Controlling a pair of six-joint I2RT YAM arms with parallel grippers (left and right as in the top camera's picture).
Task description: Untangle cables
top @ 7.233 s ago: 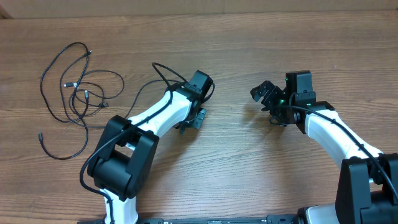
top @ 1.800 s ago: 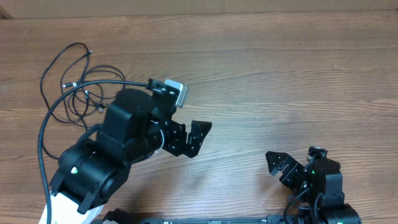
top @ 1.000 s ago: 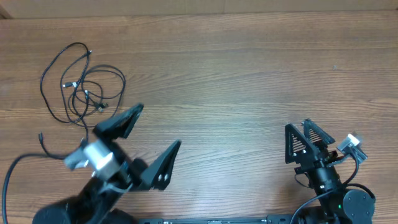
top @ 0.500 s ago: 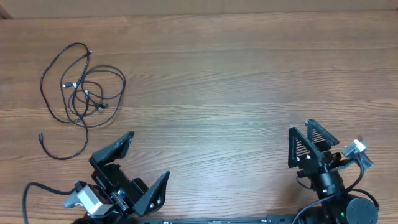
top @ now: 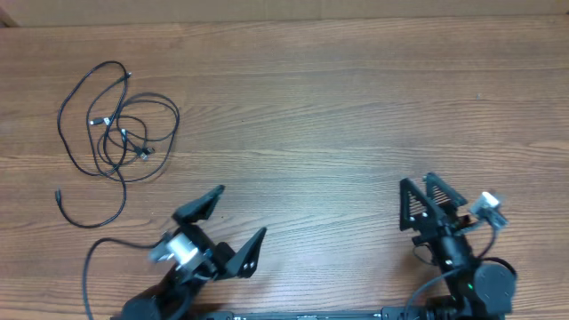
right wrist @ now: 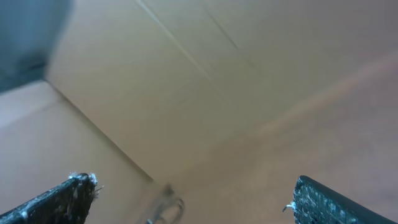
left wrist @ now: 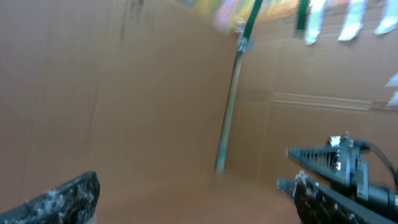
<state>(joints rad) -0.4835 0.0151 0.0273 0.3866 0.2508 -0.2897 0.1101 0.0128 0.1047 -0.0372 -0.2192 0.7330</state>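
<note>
Left gripper (top: 244, 210) and right gripper (top: 415, 178) sit at the near edge, jaws wide apart, nothing in them. Cables (top: 122, 133) lie tangled at the table's (top: 356, 107) far left, well apart from both. My worry: pinching several overlapped strands at once would tighten the knot, and neither wrist camera shows them.

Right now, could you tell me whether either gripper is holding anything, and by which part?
Nothing is held: the left gripper and the right gripper both stand open and empty, well apart from the cables.
</note>
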